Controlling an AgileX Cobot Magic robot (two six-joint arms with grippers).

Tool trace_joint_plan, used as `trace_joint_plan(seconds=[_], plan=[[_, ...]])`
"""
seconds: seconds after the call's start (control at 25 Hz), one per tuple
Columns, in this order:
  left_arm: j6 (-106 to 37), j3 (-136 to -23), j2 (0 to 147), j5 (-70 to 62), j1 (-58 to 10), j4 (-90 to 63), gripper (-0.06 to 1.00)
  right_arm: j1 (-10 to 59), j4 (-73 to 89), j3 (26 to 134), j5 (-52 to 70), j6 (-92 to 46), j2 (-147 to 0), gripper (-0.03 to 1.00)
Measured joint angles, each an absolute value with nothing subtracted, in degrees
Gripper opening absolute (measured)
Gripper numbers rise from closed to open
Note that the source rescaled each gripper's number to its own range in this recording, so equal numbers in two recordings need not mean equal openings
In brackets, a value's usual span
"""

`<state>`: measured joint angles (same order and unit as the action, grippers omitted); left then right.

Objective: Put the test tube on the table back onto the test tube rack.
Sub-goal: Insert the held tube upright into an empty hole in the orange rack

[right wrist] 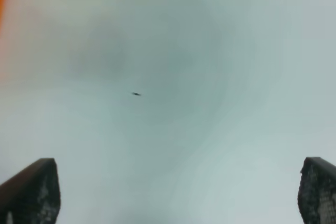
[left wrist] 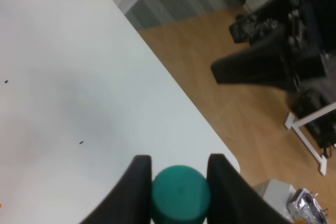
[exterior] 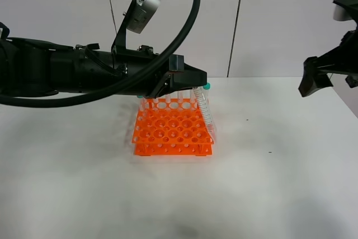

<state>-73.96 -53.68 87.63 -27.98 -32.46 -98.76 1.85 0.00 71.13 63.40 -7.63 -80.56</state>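
The slim clear plastic test tube [exterior: 208,113] with a teal-green screw cap is off the counter, held in the air at its cap end by the left arm's black fingers [left wrist: 138,184]. In the left wrist view the round cap sits pinched between the two fingers, touching both. In the high view the tube hangs tilted, cap uppermost and pointed end lower, along the right-hand edge of the bright orange plastic test tube rack [exterior: 168,132] with its grid of round holes. Whether the tip has entered a hole I cannot tell. Other clear tubes [exterior: 168,103] stand upright in the rack's back row, partly hidden by the left arm, which stretches across from the left. The rack rests on the large plain white counter [exterior: 84,183], near its middle. The right arm's dark fingers [exterior: 309,79] are raised above the counter's right side, well apart from the rack. The right wrist view shows them spread wide, with only white counter seen between them.
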Motion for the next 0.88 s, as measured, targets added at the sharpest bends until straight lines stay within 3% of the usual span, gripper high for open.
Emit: trace_joint_plan(seconds=[0.12,0.44,0.88], plan=[[-73.96,-53.68,87.63,-27.98,-32.46,-98.76,0.0,-1.29,3.25,71.13,66.43,-7.79,-80.63,0.96],[-73.96,-53.68,87.63,-27.98,-32.46,-98.76,0.0,-1.41,4.28,69.19,69.57,-4.62,-78.53,0.94],[-73.96,-53.68,87.63,-27.98,-32.46,-98.76,0.0,-1.41,4.16,41.69,68.41,-4.97,-52.04,0.94]])
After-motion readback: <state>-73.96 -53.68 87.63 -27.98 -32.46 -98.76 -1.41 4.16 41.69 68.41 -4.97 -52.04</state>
